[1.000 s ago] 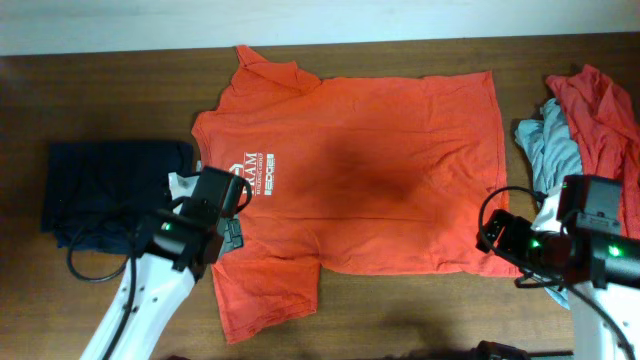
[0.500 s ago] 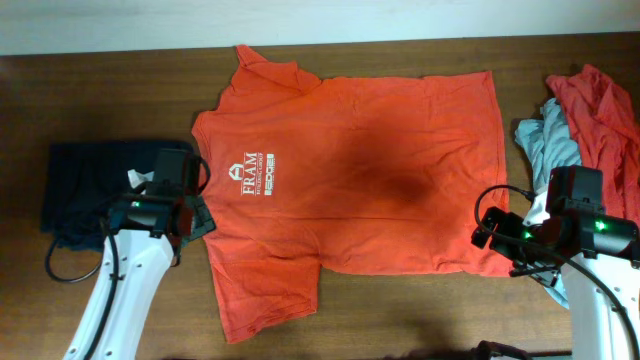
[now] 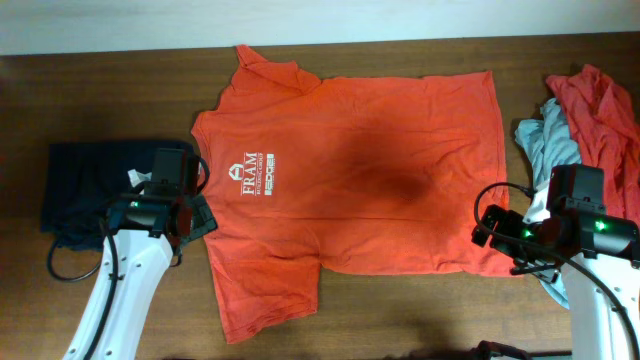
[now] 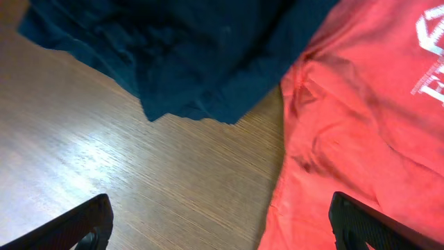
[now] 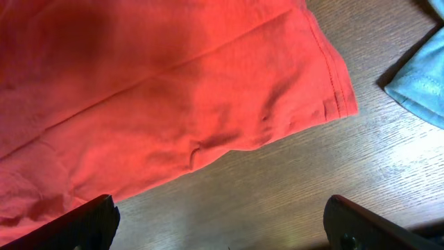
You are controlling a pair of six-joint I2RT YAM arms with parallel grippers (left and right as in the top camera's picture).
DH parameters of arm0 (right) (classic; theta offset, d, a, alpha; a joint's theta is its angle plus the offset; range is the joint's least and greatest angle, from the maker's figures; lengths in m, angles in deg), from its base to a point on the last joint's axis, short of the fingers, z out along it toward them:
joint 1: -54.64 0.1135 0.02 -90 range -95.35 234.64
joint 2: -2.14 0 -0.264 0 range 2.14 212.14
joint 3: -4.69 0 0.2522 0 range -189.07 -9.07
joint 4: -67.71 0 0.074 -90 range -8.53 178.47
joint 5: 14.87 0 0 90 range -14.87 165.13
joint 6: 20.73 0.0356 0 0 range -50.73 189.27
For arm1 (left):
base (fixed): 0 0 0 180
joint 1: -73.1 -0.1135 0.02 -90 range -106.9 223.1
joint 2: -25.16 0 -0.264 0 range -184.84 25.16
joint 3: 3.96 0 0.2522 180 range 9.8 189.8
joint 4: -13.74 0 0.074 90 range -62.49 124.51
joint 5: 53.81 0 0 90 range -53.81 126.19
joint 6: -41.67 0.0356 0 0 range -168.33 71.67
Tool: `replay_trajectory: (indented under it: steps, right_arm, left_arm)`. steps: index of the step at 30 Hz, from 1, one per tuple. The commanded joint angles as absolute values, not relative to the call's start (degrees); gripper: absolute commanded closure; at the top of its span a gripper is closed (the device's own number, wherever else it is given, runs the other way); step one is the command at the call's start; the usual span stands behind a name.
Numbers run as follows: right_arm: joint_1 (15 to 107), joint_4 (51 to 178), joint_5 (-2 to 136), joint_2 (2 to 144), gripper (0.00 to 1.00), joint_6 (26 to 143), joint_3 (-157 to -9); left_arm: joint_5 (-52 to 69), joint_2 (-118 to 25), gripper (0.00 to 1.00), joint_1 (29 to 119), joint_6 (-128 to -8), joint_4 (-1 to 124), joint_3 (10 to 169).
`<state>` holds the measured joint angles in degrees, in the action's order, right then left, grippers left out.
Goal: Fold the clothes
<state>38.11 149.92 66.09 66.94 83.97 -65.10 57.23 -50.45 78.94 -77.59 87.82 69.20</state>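
An orange-red T-shirt (image 3: pixel 350 190) lies spread flat on the table, with its white chest logo (image 3: pixel 250 170) toward the left and its hem toward the right. In the overhead view my left gripper (image 3: pixel 192 215) hovers at the shirt's left edge, beside a folded navy shirt (image 3: pixel 90 185). It is open, one fingertip (image 4: pixel 90 222) over bare wood and the other over orange cloth (image 4: pixel 361 139). My right gripper (image 3: pixel 500 238) is open just off the shirt's lower hem corner (image 5: pixel 333 97), above bare table. Neither holds anything.
A crumpled red shirt (image 3: pixel 600 115) and a grey-blue one (image 3: pixel 550 145) are piled at the right edge, close to my right arm. The navy shirt's corner (image 4: pixel 187 69) reaches almost to the orange shirt. Brown wooden table (image 3: pixel 400 310) lies in front.
My left arm has pulled back left a little, still at the shirt's left edge. The right arm shifted slightly. Both grippers stay open and the shirt has not moved.
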Motion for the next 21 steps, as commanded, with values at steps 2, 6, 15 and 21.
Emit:
replay_trajectory:
  steps: [2, 6, 15, 21]
  right_arm:
    - [38.1, 151.1, 66.8, 66.8, 0.01, 83.8, -65.1]
    - [38.1, 151.5, 66.8, 66.9, 0.01, 83.7, -65.1]
    - [38.1, 151.5, 66.8, 66.9, 0.01, 83.7, -65.1]
    - [38.1, 151.5, 66.9, 66.9, 0.01, 83.7, -65.1]
  left_arm:
    - [51.2, -50.8, 0.01, 78.7, -74.3, 88.0, 68.6]
    - [45.6, -51.7, 0.01, 78.7, -74.4, 87.6, 66.9]
    - [38.3, -57.7, 0.01, 78.2, -82.2, 84.6, 60.2]
    - [32.8, -60.9, 0.01, 77.3, -82.2, 83.0, 57.5]
